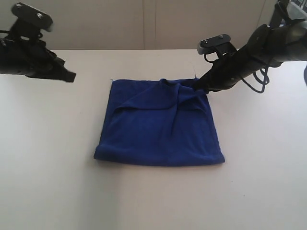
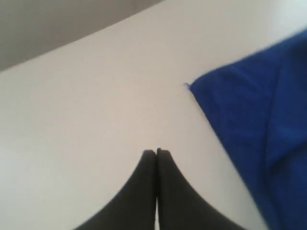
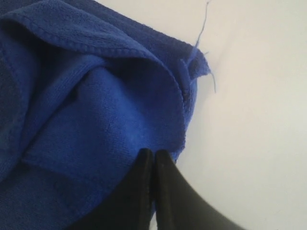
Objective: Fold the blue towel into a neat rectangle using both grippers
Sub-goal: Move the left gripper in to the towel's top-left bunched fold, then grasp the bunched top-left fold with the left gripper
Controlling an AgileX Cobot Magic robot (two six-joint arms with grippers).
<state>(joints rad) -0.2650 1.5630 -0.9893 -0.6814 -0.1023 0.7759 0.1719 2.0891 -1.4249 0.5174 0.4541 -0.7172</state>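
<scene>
Blue towel (image 1: 158, 129) partly behind right fingers (image 1: 208, 85)

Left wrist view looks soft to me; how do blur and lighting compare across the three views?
Left wrist view: blurred throughout, left claw a dark smear. Right wrist view: blue towel texture crisp, right claw soft. Exterior view: even, flat light, pale table slightly washed out, no glare.

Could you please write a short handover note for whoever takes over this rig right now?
Left gripper: shut, empty, over bare table, clear of the towel's left side.
Right gripper: shut, tips at the blue towel, at its far right corner; whether it pinches cloth is unclear.
Done: towel folded over, roughly square.
To do: top layer is rumpled and skewed near that corner; smooth it and square the edges.
</scene>
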